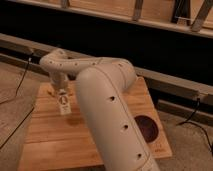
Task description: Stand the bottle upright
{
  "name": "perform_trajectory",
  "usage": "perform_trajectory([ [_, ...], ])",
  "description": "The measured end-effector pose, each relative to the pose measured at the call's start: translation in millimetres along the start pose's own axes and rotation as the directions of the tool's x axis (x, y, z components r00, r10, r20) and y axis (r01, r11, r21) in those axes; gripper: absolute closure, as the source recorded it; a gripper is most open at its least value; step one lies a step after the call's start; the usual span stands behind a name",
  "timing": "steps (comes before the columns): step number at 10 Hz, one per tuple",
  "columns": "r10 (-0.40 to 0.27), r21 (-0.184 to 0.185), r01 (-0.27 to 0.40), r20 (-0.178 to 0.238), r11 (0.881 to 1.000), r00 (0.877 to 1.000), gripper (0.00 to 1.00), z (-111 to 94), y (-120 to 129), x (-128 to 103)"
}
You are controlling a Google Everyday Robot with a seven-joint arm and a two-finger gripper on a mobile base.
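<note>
Gripper is positioned over the wooden slatted table, closed, with no bottle in it.

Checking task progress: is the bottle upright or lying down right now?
Cannot tell: no bottle hangs under the gripper at the wooden table's left side.

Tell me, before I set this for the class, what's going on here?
A robot arm bends over a wooden table, reaching to its far left side. The gripper points down there shut, with no bottle at its tip, raised above the wood. Whether the bottle already stands on the table cannot be told. A dark bowl sits on the right side, partly behind the arm.
</note>
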Motion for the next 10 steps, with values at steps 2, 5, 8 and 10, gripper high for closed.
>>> perform_trajectory([
  [2, -0.043, -0.029, 0.045, 0.08, 0.999, 0.996, 1.0, -20, 2, -3],
  [5, -0.117, -0.05, 0.128, 0.18, 0.991, 0.977, 1.0, -45, 2, -5],
  [8, -0.199, -0.081, 0.227, 0.263, 0.971, 0.944, 1.0, -60, 6, -3],
  [10, -0.253, -0.135, 0.31, 0.326, 0.941, 0.911, 1.0, -67, 12, -1],
])
